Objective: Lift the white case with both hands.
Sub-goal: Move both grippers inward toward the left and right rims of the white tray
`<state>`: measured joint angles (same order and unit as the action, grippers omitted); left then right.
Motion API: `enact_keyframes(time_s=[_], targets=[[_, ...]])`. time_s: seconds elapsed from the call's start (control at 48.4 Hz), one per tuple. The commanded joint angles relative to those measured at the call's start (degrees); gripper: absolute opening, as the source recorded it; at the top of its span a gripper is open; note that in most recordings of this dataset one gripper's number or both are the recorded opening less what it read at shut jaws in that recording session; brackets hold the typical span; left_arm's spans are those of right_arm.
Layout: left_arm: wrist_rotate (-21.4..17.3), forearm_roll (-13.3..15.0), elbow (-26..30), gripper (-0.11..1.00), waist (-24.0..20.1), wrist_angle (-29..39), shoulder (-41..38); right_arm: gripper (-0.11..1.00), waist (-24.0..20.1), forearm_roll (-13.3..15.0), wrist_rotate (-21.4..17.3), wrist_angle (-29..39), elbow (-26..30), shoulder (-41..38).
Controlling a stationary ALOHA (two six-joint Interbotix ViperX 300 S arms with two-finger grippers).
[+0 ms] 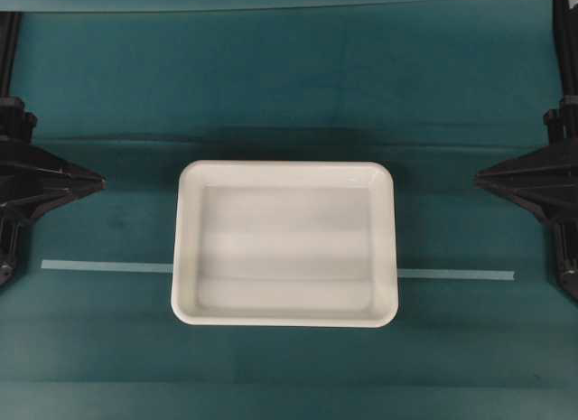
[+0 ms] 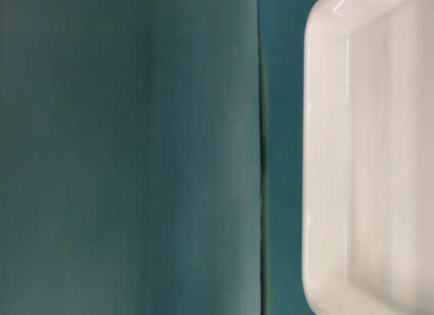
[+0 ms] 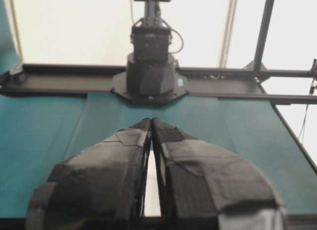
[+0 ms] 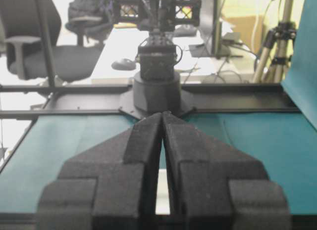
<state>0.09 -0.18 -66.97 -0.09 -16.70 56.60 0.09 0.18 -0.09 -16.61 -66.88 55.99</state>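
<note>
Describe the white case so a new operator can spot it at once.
Start from the teal table cover in the overhead view. At its middle lies the white case, a shallow rectangular tray across a pale tape strip. It is the only white object between the black grippers.

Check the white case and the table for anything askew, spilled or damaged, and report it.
Nothing stands out. The white case sits flat and square on the teal table cover, empty and unmarked, across a pale tape line. Both grippers, left and right, are shut and clear of it.
</note>
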Motion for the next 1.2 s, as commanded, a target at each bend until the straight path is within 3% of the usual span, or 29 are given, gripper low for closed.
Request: enact_keyframes(time_s=[0.0, 0.062, 0.165, 0.289, 0.413, 0.578, 0.64, 0.805, 0.888, 0.991, 1.177], targets=[[2.7, -0.4, 1.4, 0.14, 1.6, -0.8, -1.8, 0.09, -0.2, -0.5, -0.7, -0.4, 0.1, -0.9], [4.8, -0.5, 1.6, 0.08, 1.8, -0.8, -1.9, 0.1, -0.2, -1.7, -1.4, -0.4, 0.1, -1.8], [8.4, -0.8, 1.8, -0.03, 2.0, -0.8, -1.9, 0.01, 0.1, -3.6, -4.7, -0.5, 0.2, -3.9], [13.3, -0.8, 2.9, -0.03, 2.7, -0.4, -1.9, 0.01, 0.2, -4.9, -10.1, -0.3, 1.1, -6.2], [20.7, -0.8, 4.3, -0.03, 2.9, 0.7, -2.1, 0.01, 0.3, -5.5, -17.5, 2.6, 3.3, -8.6], [36.3, -0.8, 5.2, -0.03, 2.9, 5.2, -3.4, 0.01, 1.2, -9.3, -30.9, 9.3, 6.0, -11.3], [44.6, -0.8, 5.2, -0.03, 2.8, 6.3, -4.4, 0.01, 1.6, -10.5, -36.5, 11.4, 6.4, -11.9], [63.6, -0.8, 5.4, -0.03, 2.5, 7.3, -7.3, 0.01, 2.5, -11.0, -51.8, 17.5, 6.5, -12.7], [70.6, -0.8, 5.5, -0.03, 2.2, 7.9, -8.5, 0.01, 2.5, -10.9, -57.7, 20.0, 6.6, -12.8], [72.9, -0.8, 5.6, -0.03, 2.4, 9.5, -9.9, 0.01, 2.3, -10.8, -62.2, 22.1, 6.4, -12.8], [72.9, -0.8, 5.3, -0.03, 1.7, 11.6, -10.5, 0.01, 2.4, -10.8, -63.3, 22.6, 4.8, -14.1]])
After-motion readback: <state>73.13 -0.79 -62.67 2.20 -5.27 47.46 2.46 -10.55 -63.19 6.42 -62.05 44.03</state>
